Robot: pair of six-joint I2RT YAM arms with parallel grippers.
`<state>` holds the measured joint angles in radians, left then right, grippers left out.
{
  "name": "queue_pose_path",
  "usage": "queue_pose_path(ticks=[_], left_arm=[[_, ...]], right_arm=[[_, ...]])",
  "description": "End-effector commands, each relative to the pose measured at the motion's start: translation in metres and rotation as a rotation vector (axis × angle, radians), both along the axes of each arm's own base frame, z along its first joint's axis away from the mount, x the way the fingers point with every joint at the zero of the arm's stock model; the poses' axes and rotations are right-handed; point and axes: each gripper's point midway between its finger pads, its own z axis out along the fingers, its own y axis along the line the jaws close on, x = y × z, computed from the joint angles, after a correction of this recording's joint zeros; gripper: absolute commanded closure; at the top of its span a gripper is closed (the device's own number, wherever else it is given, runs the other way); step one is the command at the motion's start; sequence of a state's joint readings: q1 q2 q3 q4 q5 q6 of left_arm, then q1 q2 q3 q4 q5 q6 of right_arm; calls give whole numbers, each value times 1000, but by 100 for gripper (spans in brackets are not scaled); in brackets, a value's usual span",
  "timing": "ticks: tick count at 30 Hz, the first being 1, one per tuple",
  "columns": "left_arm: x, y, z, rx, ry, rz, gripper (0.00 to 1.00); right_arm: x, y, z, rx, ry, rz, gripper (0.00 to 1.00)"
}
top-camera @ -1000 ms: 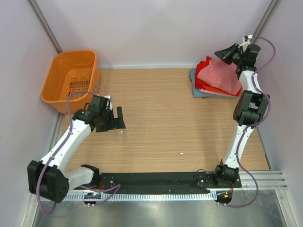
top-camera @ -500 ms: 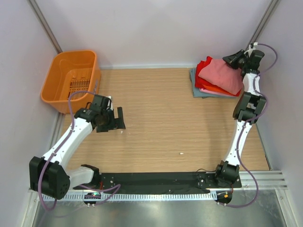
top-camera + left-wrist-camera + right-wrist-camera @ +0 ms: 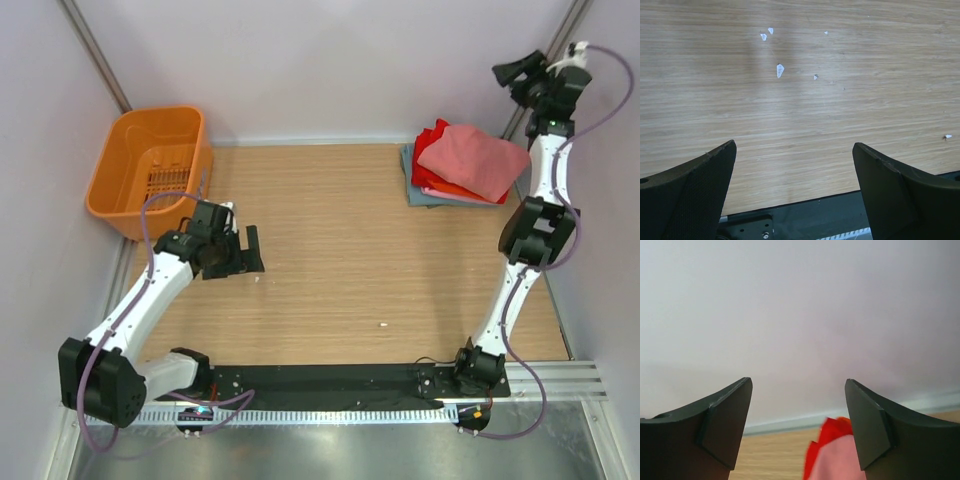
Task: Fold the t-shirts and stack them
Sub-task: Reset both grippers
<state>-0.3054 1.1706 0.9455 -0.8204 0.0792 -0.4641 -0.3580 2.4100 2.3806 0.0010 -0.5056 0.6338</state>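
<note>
One stack of t-shirts (image 3: 462,165) lies at the far right corner of the desk (image 3: 340,230). Four layers can be counted in the overhead view: a salmon-pink shirt (image 3: 485,160) on top, a red shirt (image 3: 431,136) under it, an orange shirt (image 3: 455,189) below that, and a grey-blue shirt (image 3: 411,180) at the bottom. Any further layer is too thin to confirm.

One orange basket (image 3: 150,165) stands at the far left corner.

There are two end effectors. The left end effector (image 3: 246,251) sits low over the left side of the desk, fingers wide apart and holding nothing. The right end effector (image 3: 515,76) is high above the far right corner, fingers likewise spread and empty.

The left wrist view shows several white specks (image 3: 780,70) on the wood. The right wrist view shows the wall (image 3: 800,305), with the edges of the red and pink shirts below it.
</note>
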Motion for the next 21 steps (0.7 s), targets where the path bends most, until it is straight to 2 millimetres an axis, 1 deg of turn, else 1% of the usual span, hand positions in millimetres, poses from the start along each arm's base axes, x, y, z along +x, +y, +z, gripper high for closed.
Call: queue_pose_path(ticks=[1, 2, 3, 4, 5, 6, 7, 8, 9, 10, 11, 12, 13, 15, 16, 18, 19, 20, 21], left_arm=[[3, 1, 13, -8, -61, 8, 0], [2, 1, 16, -12, -72, 8, 0], [2, 1, 18, -16, -81, 9, 0], [2, 1, 19, -17, -85, 9, 0], [2, 1, 23, -20, -102, 11, 0], [2, 1, 24, -22, -108, 11, 0], [2, 1, 24, -21, -111, 11, 0], [2, 2, 26, -24, -117, 11, 0], [2, 1, 28, -29, -123, 10, 1], [2, 1, 29, -31, -127, 6, 0], [2, 0, 30, -35, -130, 4, 0], [0, 0, 31, -38, -133, 3, 0], [1, 0, 33, -41, -142, 3, 0], [0, -1, 34, -44, -149, 0, 0], [0, -1, 35, -44, -152, 0, 0], [0, -1, 35, -45, -154, 0, 0], [0, -1, 36, -46, -156, 0, 0], [0, -1, 37, -47, -158, -2, 0], [0, -1, 37, -47, -159, -2, 0]], right_arm=[[-116, 36, 258, -167, -485, -66, 18], [-129, 39, 266, -172, -482, -79, 17], [-167, 50, 289, -184, -498, -95, 16], [-154, 41, 258, -173, -416, -119, 15], [-200, 52, 285, -189, -432, -153, 14], [-213, 40, 276, -193, -389, -249, 13], [-216, 31, 232, -175, -275, -299, 12], [-264, 39, 245, -183, -279, -353, 11], [-279, 33, 227, -180, -230, -412, 10], [-291, 21, 184, -160, -130, -499, 9], [-307, 13, 164, -155, -72, -563, 5], [-334, 20, 166, -170, -94, -578, 4], [-334, 21, 128, -195, -11, -561, 2], [-343, 31, 80, -209, 127, -503, 2], [-343, 40, 61, -218, 183, -441, 3], [-351, 48, 11, -193, 327, -395, 5], [-357, 52, 1, -159, 351, -393, 8], [-364, 56, -13, -128, 390, -394, 8], [-369, 60, -34, -111, 431, -378, 9]])
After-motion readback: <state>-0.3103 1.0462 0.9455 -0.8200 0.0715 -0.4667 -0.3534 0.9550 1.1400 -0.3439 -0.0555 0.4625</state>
